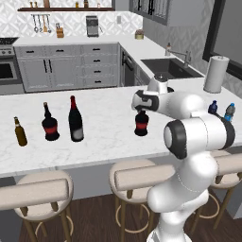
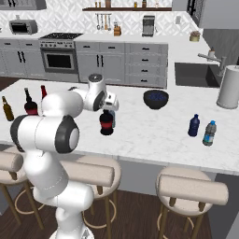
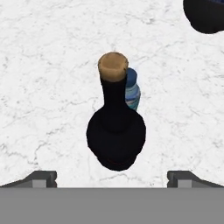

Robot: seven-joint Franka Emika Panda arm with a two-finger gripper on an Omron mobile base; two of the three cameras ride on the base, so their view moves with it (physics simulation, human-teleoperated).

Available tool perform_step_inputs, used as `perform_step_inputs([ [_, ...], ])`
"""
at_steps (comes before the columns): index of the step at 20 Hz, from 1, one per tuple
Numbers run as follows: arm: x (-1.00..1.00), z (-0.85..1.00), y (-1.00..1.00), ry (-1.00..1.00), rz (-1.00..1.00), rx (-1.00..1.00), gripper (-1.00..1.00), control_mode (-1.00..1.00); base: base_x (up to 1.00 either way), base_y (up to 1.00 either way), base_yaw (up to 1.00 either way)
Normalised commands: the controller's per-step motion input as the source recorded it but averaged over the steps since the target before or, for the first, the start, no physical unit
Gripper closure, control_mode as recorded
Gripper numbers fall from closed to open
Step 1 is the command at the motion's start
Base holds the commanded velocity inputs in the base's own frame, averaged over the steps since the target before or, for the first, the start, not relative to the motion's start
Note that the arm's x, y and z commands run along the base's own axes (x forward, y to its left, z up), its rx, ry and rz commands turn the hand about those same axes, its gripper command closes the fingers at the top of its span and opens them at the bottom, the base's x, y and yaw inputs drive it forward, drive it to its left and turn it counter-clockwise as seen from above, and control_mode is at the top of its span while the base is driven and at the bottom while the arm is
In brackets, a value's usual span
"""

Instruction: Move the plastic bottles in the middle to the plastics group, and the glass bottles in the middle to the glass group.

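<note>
Your gripper is hovering with jaws spread wide above the squat dark bottle; the hand view is revealing a light-blue plastic bottle tucked at its 12 o'clock.

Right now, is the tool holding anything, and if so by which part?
Nothing is held. The tool hangs open above the squat dark bottle, its tips spread wide either side and clear of the glass. The small light-blue plastic bottle stands just behind it.
</note>
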Motion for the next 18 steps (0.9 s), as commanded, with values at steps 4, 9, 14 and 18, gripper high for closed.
perform_step_inputs([
  [4, 0.21, -0.19, 0.00, -0.02, 0.00, 0.00, -1.00, -1.00, 0.00, 0.00, 0.00],
  [9, 0.13, -0.02, 0.01, -0.04, 0.00, 0.00, -1.00, -1.00, 0.00, 0.00, 0.00],
  [14, 0.19, 0.00, 0.01, -0.04, 0.00, 0.00, -1.00, -1.00, 0.00, 0.00, 0.00],
  [18, 0.08, 0.00, 0.01, -0.01, 0.00, 0.00, -1.00, -1.00, 0.00, 0.00, 0.00],
])
